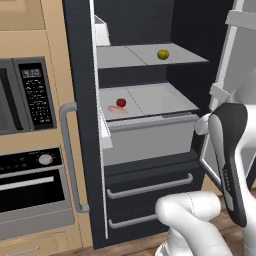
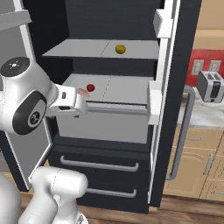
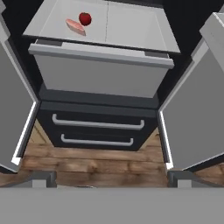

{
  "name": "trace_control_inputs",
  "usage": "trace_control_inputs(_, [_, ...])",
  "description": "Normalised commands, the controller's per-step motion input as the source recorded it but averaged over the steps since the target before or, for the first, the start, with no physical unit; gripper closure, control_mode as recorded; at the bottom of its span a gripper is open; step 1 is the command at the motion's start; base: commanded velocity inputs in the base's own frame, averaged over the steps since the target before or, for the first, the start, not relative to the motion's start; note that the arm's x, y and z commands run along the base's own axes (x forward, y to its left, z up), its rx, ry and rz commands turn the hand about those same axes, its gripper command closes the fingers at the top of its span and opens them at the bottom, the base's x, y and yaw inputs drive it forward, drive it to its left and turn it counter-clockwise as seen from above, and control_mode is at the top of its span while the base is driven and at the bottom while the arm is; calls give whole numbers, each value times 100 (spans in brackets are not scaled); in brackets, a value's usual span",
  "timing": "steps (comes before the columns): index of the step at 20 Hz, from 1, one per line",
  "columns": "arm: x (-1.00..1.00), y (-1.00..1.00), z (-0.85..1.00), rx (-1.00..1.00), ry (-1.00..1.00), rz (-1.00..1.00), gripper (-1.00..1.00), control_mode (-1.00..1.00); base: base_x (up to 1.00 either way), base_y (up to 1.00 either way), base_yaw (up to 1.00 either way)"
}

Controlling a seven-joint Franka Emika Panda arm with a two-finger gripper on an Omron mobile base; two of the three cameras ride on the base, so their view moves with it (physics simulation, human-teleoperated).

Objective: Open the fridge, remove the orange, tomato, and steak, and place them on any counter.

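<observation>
Fridge [image 1: 80, 75] stands open: orange [image 1: 163, 54] on the upper shelf, tomato [image 3: 85, 19] and steak [image 3: 75, 26] touching on the lower. My pincer [image 3: 111, 183] is spread, holding nothing. Tomato looks smooth, likely slippery; I'd grip its widest middle. Steak seems floppy.

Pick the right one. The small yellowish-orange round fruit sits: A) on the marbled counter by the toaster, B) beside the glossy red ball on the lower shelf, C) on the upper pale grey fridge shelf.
C: the yellowish-orange round fruit lies alone on the upper pale grey shelf, above the glossy red ball.
</observation>
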Motion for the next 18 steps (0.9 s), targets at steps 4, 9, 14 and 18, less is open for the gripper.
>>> trace_control_inputs(4, [0, 0, 0, 0, 0, 0, -100, 100, 18, 0, 0])
trace_control_inputs(9, [0, 0, 0, 0, 0, 0, -100, 100, 42, 0, 0])
trace_control_inputs(14, [0, 0, 0, 0, 0, 0, -100, 100, 56, 1, 0])
trace_control_inputs(18, [0, 0, 0, 0, 0, 0, -100, 100, 60, 2, 0])
